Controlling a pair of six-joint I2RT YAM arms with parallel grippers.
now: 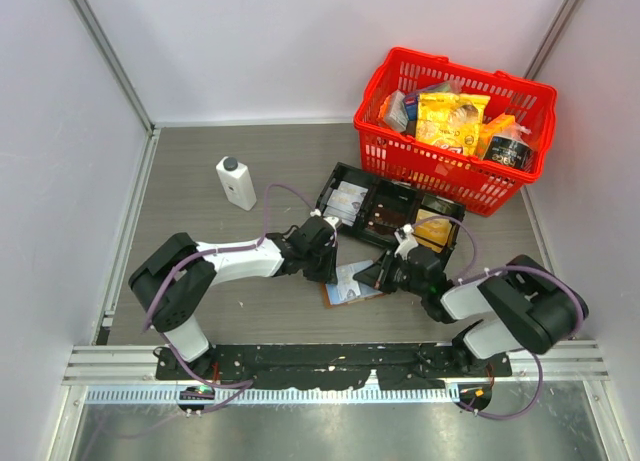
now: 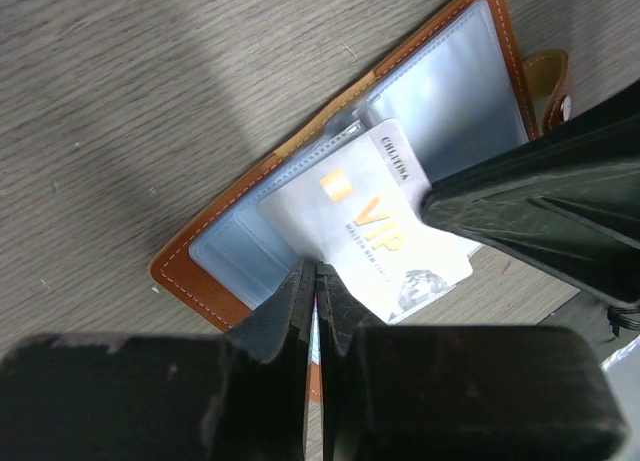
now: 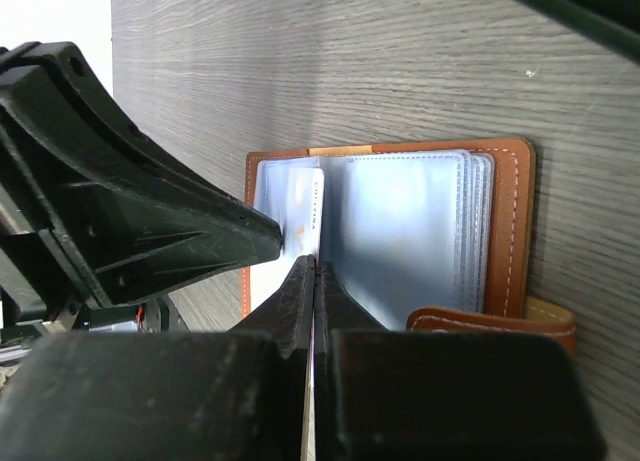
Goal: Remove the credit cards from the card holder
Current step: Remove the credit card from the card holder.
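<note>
The brown card holder (image 1: 345,289) lies open on the table between my two grippers, its pale bluish pockets facing up (image 2: 450,91) (image 3: 400,231). A white credit card (image 2: 370,221) printed "VIP" sticks partway out of a pocket over the holder's near edge. My left gripper (image 2: 316,273) is shut on a thin pocket leaf of the holder, beside the card. My right gripper (image 3: 315,263) comes in from the opposite side and is shut on the card's (image 3: 302,213) edge. From above, the left gripper (image 1: 328,269) and right gripper (image 1: 376,278) nearly meet over the holder.
A black three-compartment tray (image 1: 385,196) sits just behind the holder. A red basket (image 1: 400,166) of packets stands at the back right, and a white bottle (image 1: 237,183) at the back left. Pale walls close in the table on three sides.
</note>
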